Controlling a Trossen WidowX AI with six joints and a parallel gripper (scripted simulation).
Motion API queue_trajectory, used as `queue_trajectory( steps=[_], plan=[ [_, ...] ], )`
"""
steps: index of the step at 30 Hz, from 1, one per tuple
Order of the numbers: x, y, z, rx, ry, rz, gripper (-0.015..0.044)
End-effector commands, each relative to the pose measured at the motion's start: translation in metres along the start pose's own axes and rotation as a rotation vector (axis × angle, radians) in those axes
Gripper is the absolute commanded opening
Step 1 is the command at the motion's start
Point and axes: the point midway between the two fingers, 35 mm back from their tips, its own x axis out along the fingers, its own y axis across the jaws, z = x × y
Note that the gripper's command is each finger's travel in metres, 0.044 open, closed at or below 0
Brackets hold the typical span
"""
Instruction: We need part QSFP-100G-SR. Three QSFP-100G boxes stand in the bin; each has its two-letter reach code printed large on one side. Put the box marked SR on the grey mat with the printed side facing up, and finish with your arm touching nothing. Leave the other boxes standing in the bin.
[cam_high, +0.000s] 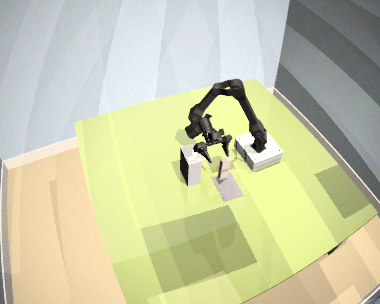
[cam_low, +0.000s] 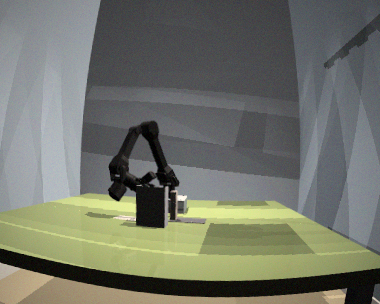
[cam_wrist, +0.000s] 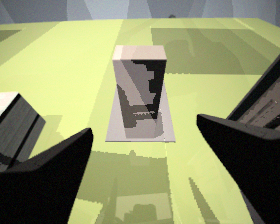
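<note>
1. Gripper (cam_high: 218, 157) (cam_low: 146, 180) (cam_wrist: 144, 125) open, nothing held.
2. QSFP-100G box (cam_high: 224, 168) (cam_low: 173, 205) (cam_wrist: 139, 90) upright on grey mat (cam_high: 230, 189) (cam_low: 195, 220) (cam_wrist: 115, 130), at its 12 o'clock end, top view; code unreadable.
3. Bin (cam_high: 194, 175) (cam_low: 151, 206) (cam_wrist: 255, 89) at gripper's 8 o'clock, same view.

From here I see a black, glossy-edged arm (cam_high: 235, 86) (cam_low: 150, 128), chunky at its joints and slim between them. Out past the white base (cam_high: 272, 159) (cam_low: 183, 202), its gripper (cam_high: 218, 154) (cam_wrist: 144, 125) has two black fingers tapering to blunt points.
</note>
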Motion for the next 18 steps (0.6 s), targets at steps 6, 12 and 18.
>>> queue_trajectory(
  steps=[6,12,18],
  plan=[
    [-0.013,-0.001,0.004,-0.004,0.004,0.000,0.0440],
    [-0.022,0.000,0.008,-0.003,0.004,0.000,0.0440],
    [-0.031,0.000,0.012,-0.002,0.004,-0.001,0.0440]
  ],
)
